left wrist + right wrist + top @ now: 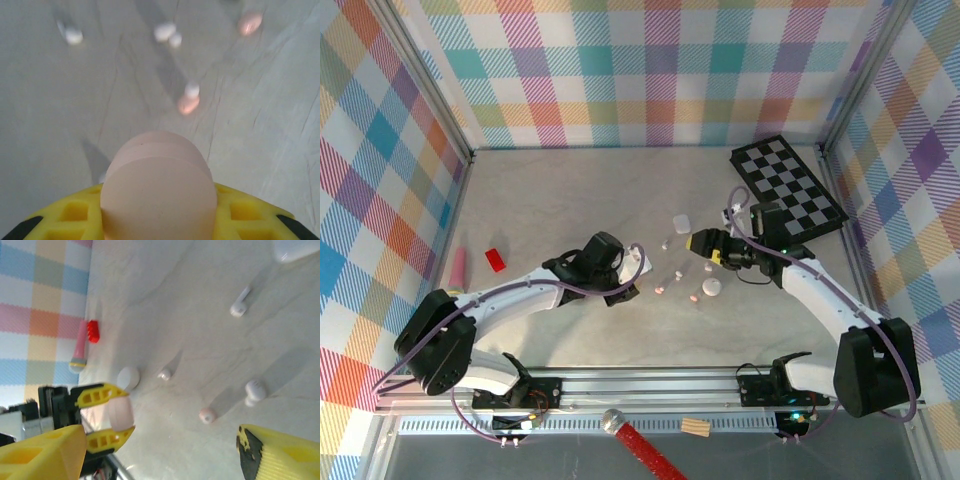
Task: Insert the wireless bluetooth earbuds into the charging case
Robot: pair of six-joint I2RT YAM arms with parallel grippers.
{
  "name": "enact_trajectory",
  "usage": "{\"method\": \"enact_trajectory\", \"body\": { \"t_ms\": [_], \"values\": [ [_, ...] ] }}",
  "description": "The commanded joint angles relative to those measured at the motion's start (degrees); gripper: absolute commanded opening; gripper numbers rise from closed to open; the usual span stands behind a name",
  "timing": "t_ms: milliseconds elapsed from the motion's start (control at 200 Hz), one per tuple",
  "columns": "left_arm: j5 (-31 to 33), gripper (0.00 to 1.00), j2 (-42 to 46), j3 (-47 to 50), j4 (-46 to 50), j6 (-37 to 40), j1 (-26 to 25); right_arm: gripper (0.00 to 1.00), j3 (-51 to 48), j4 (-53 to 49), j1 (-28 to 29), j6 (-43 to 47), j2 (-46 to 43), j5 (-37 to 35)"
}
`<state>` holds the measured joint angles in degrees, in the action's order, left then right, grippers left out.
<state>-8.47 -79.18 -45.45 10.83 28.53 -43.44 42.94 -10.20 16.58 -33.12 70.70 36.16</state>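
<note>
Right hand (703, 243) is spread wide with nothing in it, hanging above the surface (550, 200) at the far-right edge of the loose earbuds (678, 272). The buds lie scattered on the surface between the two hands. From the right hand they sit toward the near-left; from the left hand (626, 288) they are straight ahead.

Closest to the left hand is a pink bud (188, 104), with a white bud (192, 90) touching it or just behind it. One stemmed bud (239, 307) lies flat, its stem running up-right in the right wrist view. The other stems are too small to read.

The left hand is clamped on the pink case (159, 175), held just near-left of the cluster. Can't tell if the lid is open.

Judgement: the left hand is occupied, so the free right hand is the one to take the case. It would go down and near-left to the case, then close there as the left hand opens.

A white case (712, 287) sits just right of the buds. The red block (496, 259) and chessboard (788, 187) are well apart.
</note>
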Motion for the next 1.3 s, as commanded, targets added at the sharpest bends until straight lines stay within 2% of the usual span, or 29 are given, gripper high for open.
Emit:
{"method": "enact_trajectory", "body": {
  "t_ms": [0, 125, 320, 485, 750, 1060, 1295],
  "values": [
    [-5.33, 0.28, 1.54, 3.01, -14.24, 1.92, -0.67, 0.79, -0.77, -0.90, 3.02, -0.65, -0.55, 6.92],
    [-8.03, 0.28, 2.01, 5.02, -21.97, 3.07, -0.68, 0.78, -0.28, 0.76, 6.30, -0.82, 1.26, 7.86],
    [-9.84, 0.28, 2.08, 5.18, -24.06, 3.50, -0.65, 0.78, 1.97, 1.28, 11.81, -0.04, 4.36, 6.62],
    [-11.57, 0.29, 3.03, 5.91, -24.28, 3.54, -0.68, 0.70, 3.26, 2.81, 13.97, -1.61, 7.36, 5.07],
    [-13.76, 0.30, 3.84, 5.91, -21.23, 4.65, -0.75, 0.56, 5.18, 3.12, 14.75, -2.17, 9.45, 2.17],
    [-14.10, 0.31, 3.91, 5.80, -20.18, 4.30, -0.85, 0.51, 5.61, 3.83, 15.50, -3.25, 11.78, 1.63],
    [-14.22, 0.31, 3.80, 5.80, -19.85, 4.45, -0.93, 0.33, 5.67, 3.87, 15.57, -3.65, 11.85, 0.87]
  ]
}}
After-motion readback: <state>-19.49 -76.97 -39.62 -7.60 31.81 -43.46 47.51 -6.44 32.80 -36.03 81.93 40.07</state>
